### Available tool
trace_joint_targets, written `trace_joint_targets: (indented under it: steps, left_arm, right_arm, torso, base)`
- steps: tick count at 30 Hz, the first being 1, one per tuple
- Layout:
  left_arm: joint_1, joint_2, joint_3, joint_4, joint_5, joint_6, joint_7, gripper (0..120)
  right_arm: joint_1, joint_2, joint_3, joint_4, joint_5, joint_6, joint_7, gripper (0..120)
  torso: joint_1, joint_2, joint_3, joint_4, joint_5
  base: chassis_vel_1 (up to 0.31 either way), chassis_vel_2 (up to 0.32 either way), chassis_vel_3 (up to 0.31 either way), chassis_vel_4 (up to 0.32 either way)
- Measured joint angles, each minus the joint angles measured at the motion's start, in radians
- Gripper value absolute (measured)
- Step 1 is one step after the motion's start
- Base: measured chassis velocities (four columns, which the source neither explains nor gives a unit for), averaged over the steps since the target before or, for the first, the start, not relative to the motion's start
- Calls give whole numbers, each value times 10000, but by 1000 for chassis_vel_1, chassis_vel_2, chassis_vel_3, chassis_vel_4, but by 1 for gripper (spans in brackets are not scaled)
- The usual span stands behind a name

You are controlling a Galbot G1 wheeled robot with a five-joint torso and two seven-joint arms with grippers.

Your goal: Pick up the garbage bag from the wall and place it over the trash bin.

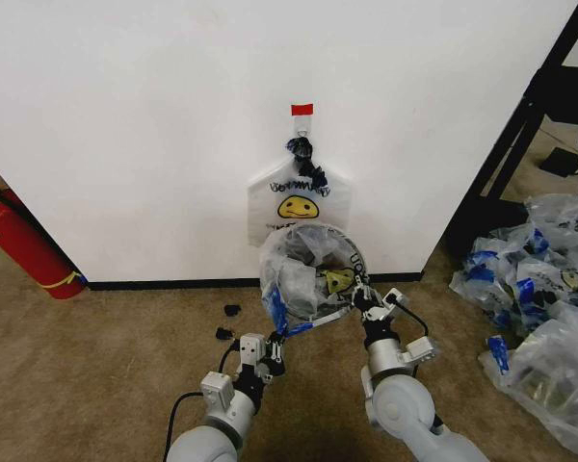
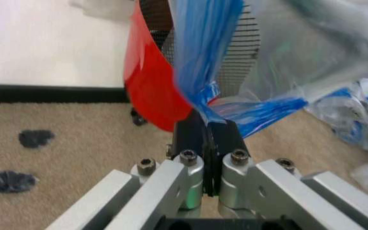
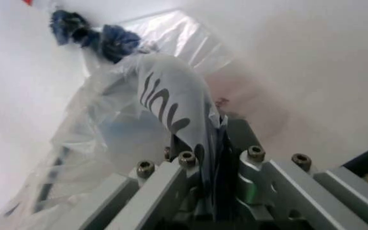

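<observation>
Crinkly translucent plastic garbage bag

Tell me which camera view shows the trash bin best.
The left wrist view: the trash bin shows its red base and black mesh wall close up, behind the left gripper shut on the garbage bag. The head view has the bin mostly veiled by the bag. In the right wrist view I cannot make it out.

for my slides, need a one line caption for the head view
Both claws, left and right, pinch the garbage bag open over the trash bin below a second smiley bag on the wall.
</observation>
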Motion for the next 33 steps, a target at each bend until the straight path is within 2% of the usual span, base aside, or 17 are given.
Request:
trace_joint_targets:
  steps: [6,19,26,31,33]
  left_arm:
    - [-538,-61,-38,569,67,21,-85,0]
    - [-1178,169,-408,1456,62,112,-699,0]
    - [-894,244,-281,1283,74,70,-380,0]
    - [-450,482,-244,981,979,54,573,20]
    - [-383,522,-250,953,1166,20,723,22]
  right_arm:
    - [-206,-53,-7,96,190,132,-475,2]
    - [-428,-716,253,-290,-531,-147,-967,2]
    - [-318,-611,296,-412,-494,-186,-955,2]
    - [-143,-458,300,-445,-327,-179,-638,2]
    - [-129,-453,302,-448,-304,-187,-596,2]
  torso:
    - [0,0,0,1,0]
    - [0,0,0,-1,0]
    - [0,0,0,0,1]
    - [0,0,0,0,1]
    - [0,0,0,0,0]
  base:
    - [0,0,0,0]
    - [0,0,0,0]
    - [0,0,0,0]
    - [0,0,0,0]
    - [0,0,0,0]
